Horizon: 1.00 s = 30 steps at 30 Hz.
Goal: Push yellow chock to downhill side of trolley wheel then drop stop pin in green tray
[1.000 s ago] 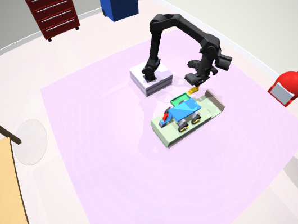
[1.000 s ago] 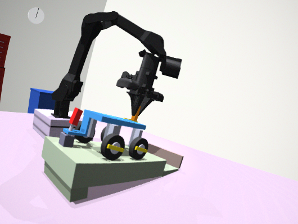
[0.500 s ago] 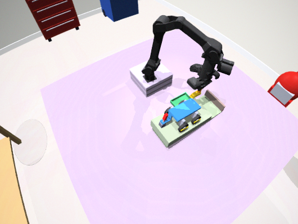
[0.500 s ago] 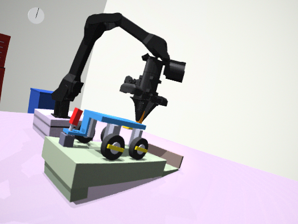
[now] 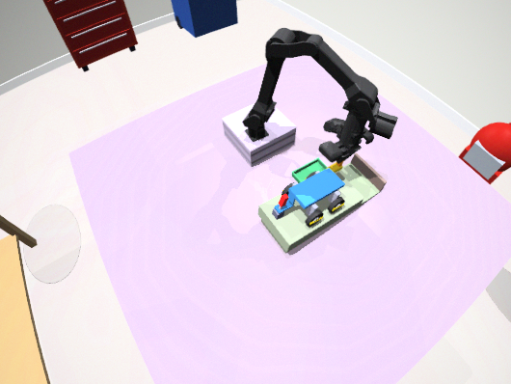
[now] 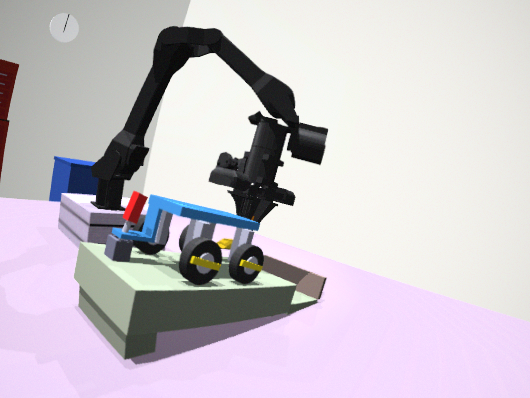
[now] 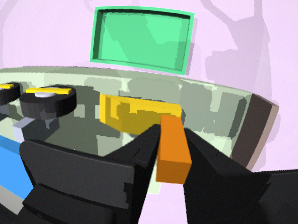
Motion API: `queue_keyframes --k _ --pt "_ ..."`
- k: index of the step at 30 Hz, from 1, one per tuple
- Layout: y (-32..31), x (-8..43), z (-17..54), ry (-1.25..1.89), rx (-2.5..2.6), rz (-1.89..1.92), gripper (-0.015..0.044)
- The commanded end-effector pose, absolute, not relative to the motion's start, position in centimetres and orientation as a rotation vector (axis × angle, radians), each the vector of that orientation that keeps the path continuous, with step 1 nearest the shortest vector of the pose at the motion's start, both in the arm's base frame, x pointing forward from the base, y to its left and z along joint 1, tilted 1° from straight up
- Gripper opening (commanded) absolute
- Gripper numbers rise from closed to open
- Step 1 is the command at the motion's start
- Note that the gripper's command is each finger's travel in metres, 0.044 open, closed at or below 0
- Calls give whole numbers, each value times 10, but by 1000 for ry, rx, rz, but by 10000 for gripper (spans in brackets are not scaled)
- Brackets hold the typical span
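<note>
My gripper (image 5: 340,161) (image 6: 254,218) (image 7: 170,132) is shut on the orange handle of the yellow chock (image 5: 336,167) (image 6: 225,243) (image 7: 140,114). The chock is over the downhill part of the ramp (image 5: 299,233) (image 6: 210,306) (image 7: 215,107). The wrist view shows a gap between it and the nearest wheel (image 7: 48,104); whether its base touches the ramp, I cannot tell. The blue trolley (image 5: 318,187) (image 6: 200,210) (image 7: 11,167) stands on the ramp. The red-headed stop pin (image 5: 283,201) (image 6: 135,207) is in place at its uphill end. The green tray (image 5: 309,170) (image 7: 145,40) lies beside the ramp.
A brown end board (image 5: 368,173) (image 6: 295,276) (image 7: 255,131) stands across the ramp's low end. The arm's base block (image 5: 260,151) (image 6: 75,220) is behind the tray. The trolley's deck is close beside the gripper, on its uphill side.
</note>
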State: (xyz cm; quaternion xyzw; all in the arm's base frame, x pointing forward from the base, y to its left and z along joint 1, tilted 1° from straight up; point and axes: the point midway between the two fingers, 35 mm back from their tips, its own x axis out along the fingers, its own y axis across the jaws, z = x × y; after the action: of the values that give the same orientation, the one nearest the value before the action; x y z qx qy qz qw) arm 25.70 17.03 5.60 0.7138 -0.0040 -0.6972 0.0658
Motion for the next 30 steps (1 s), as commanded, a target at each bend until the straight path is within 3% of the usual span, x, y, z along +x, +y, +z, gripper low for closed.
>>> queue_keyframes --k 1,30 --pt "167 256 44 -18 2143 -2103 0" --pt "149 259 42 -20 2142 -2102 0"
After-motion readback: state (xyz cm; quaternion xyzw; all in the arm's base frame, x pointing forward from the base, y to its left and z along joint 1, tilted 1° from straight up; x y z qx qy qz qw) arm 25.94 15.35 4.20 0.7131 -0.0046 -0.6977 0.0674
